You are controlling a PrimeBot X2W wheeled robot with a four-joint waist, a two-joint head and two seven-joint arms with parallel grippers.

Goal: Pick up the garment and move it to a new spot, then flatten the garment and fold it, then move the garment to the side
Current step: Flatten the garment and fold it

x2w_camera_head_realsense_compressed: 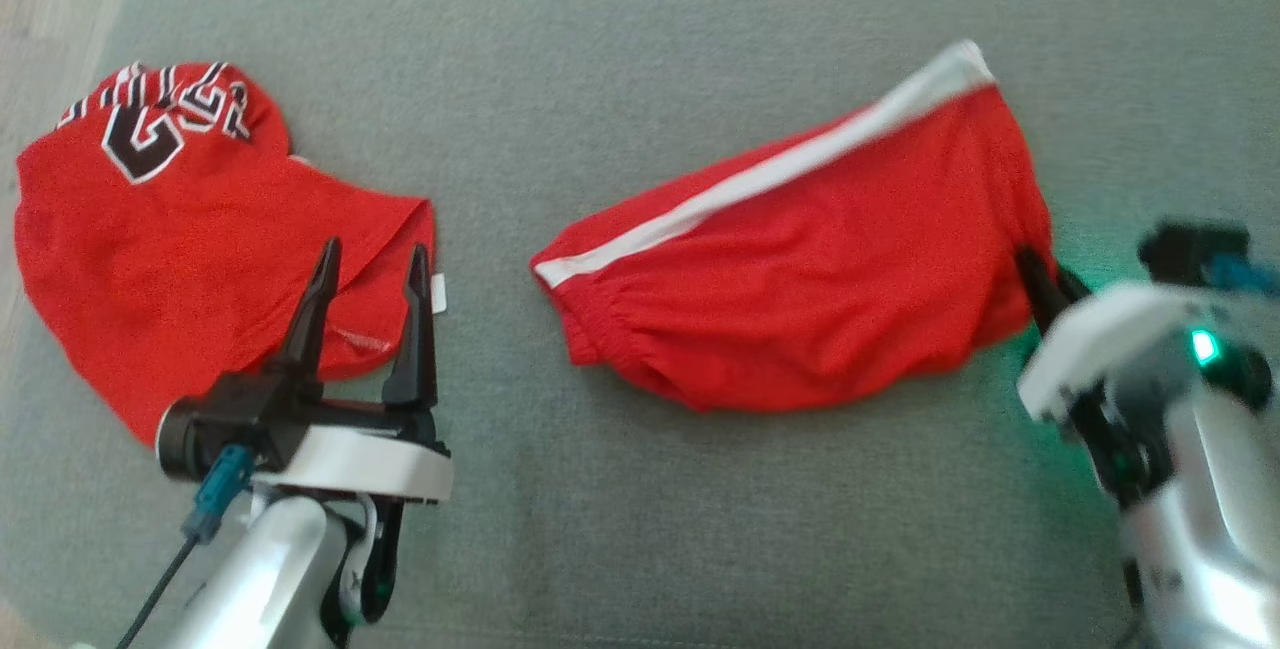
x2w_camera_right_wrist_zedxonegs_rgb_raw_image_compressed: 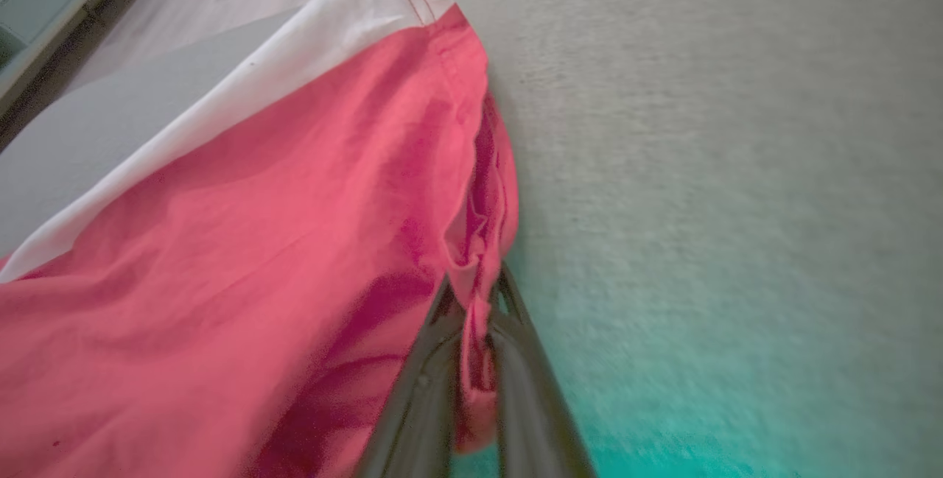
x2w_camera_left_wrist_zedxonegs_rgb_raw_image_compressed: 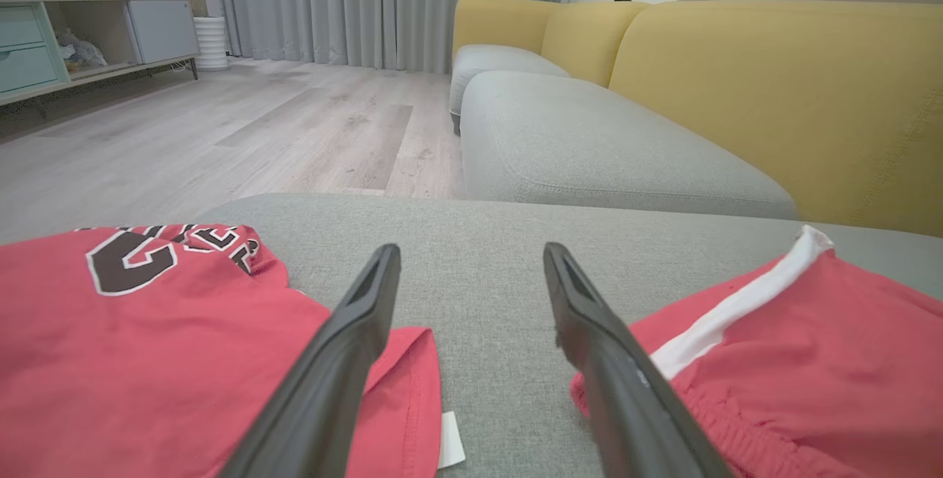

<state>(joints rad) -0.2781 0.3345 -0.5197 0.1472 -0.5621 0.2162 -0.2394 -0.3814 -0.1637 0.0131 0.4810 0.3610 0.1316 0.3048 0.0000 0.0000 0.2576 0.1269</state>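
The garment [x2w_camera_head_realsense_compressed: 800, 269] is a pair of red shorts with a white side stripe, lying on the right half of the grey cushion [x2w_camera_head_realsense_compressed: 600, 49]. My right gripper [x2w_camera_head_realsense_compressed: 1035, 274] is at its right edge, shut on a pinch of the red fabric. The right wrist view shows the fold of the garment [x2w_camera_right_wrist_zedxonegs_rgb_raw_image_compressed: 258, 242] squeezed between the two dark fingers of the right gripper [x2w_camera_right_wrist_zedxonegs_rgb_raw_image_compressed: 475, 294]. My left gripper [x2w_camera_head_realsense_compressed: 374, 251] stands open over the near edge of a red jersey [x2w_camera_head_realsense_compressed: 150, 249], holding nothing. In the left wrist view the left gripper [x2w_camera_left_wrist_zedxonegs_rgb_raw_image_compressed: 471, 250] points between the jersey [x2w_camera_left_wrist_zedxonegs_rgb_raw_image_compressed: 147, 345] and the garment [x2w_camera_left_wrist_zedxonegs_rgb_raw_image_compressed: 796, 367].
The jersey with black-and-white lettering lies on the cushion's left side. Beyond the cushion's far edge are a yellow sofa [x2w_camera_left_wrist_zedxonegs_rgb_raw_image_compressed: 773, 88] with grey seats, a wooden floor [x2w_camera_left_wrist_zedxonegs_rgb_raw_image_compressed: 221, 139] and a low cabinet [x2w_camera_left_wrist_zedxonegs_rgb_raw_image_compressed: 88, 36]. Bare cushion lies between the two red pieces.
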